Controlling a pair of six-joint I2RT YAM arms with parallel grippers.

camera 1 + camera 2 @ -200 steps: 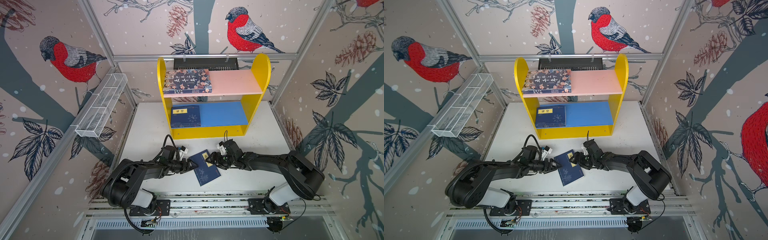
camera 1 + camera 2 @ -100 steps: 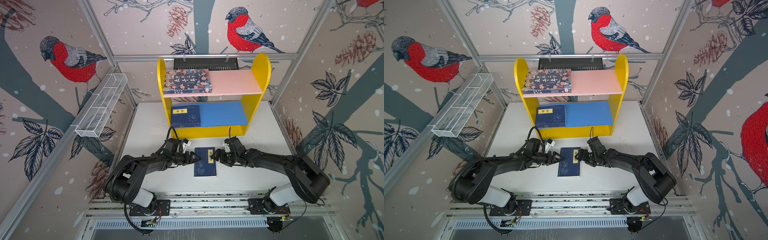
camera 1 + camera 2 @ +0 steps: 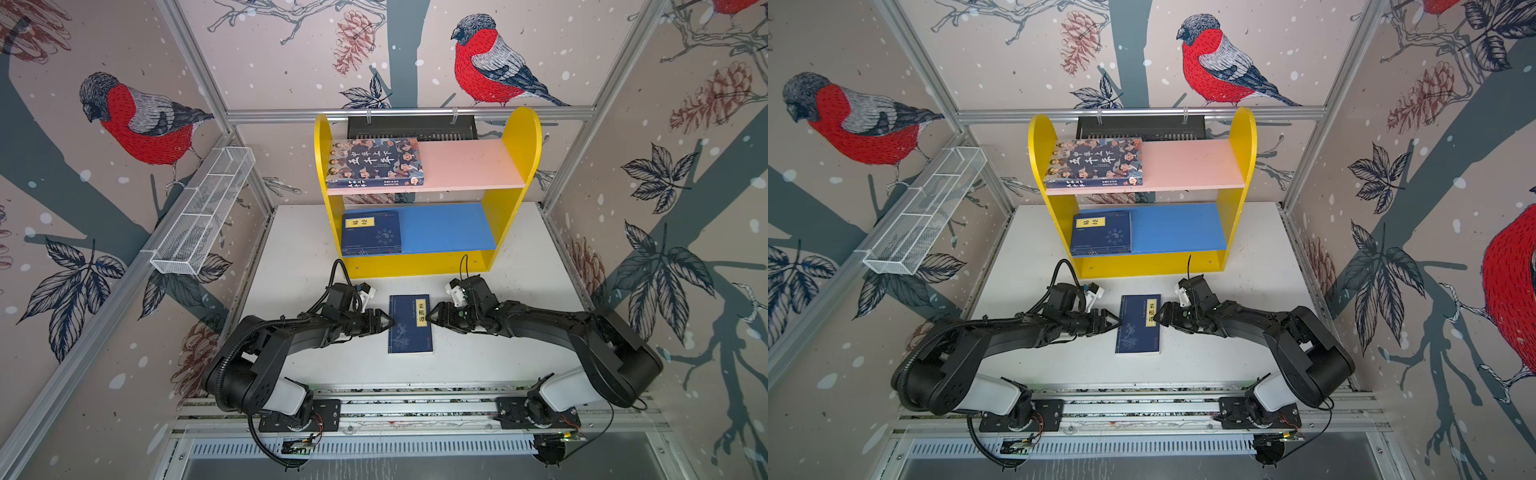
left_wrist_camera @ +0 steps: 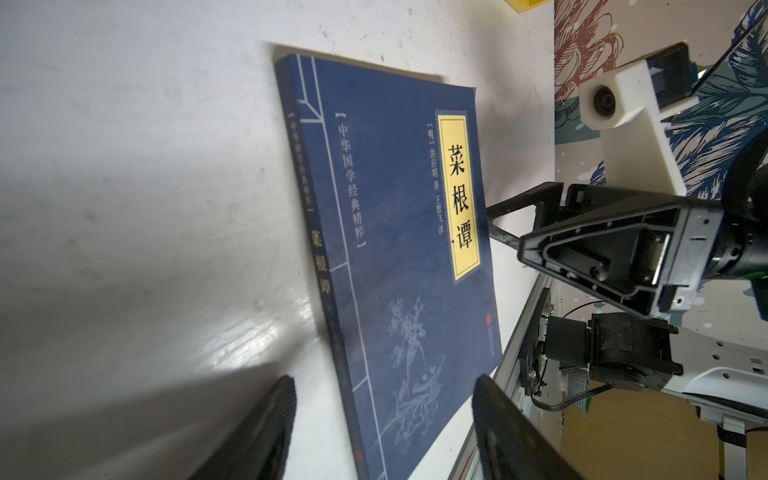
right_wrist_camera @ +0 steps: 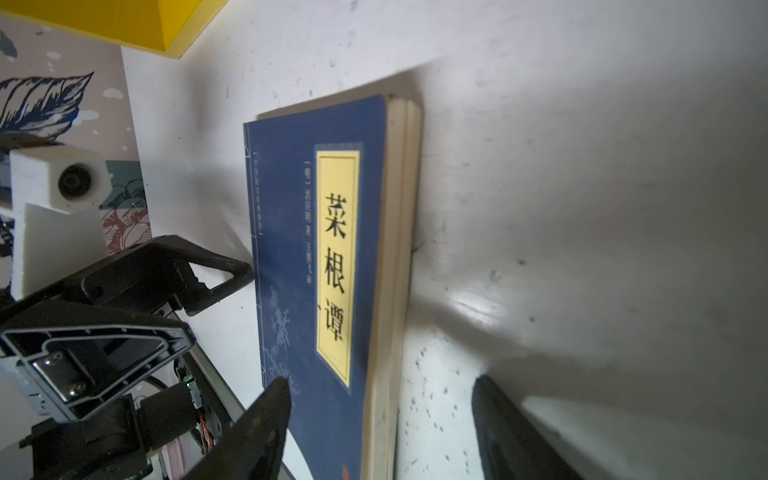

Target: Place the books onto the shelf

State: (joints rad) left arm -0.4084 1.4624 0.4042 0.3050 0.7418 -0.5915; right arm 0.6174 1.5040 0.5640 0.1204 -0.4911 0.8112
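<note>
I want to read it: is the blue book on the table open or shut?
Shut. The blue book lies flat with its front cover closed, yellow title label up.

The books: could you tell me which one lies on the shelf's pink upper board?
The larger book with illustrated faces; the navy, yellow-labelled ones lie on the blue lower board and the table.

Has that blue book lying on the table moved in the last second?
Yes. The book has turned from askew to square with the shelf.
</note>
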